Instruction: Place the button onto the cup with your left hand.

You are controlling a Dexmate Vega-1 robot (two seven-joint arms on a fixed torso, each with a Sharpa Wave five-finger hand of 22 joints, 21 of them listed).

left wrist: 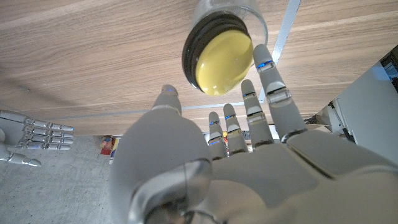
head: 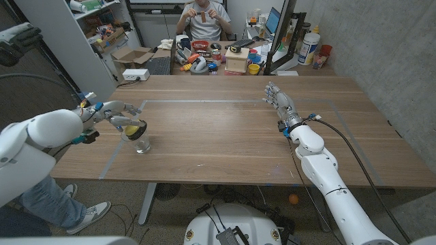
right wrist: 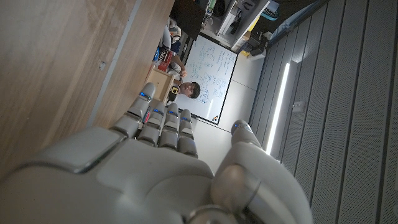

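- Yellow with a black ribbed rim, the button (left wrist: 219, 55) is sitting across the mouth of the clear cup (head: 141, 142), which is standing near the desk's (head: 238, 136) left edge, toward its near corner.
- My left hand (head: 114, 116) is hovering just beside the cup with its fingers (left wrist: 266, 81) spread; one fingertip is lying close against the button's rim, but I cannot tell whether it is touching. The hand is gripping nothing that I can see, so I am judging the placing as done or all but done.
- My right hand (head: 280, 103) is waiting well apart, toward the desk's far right side, open and empty, hovering edge-down above the desk and out of the way.
- Bare wood is stretching between the cup and the right hand, so I am finding plenty of room to draw my left hand back; the near left edge is the closest hazard for a nudged cup.
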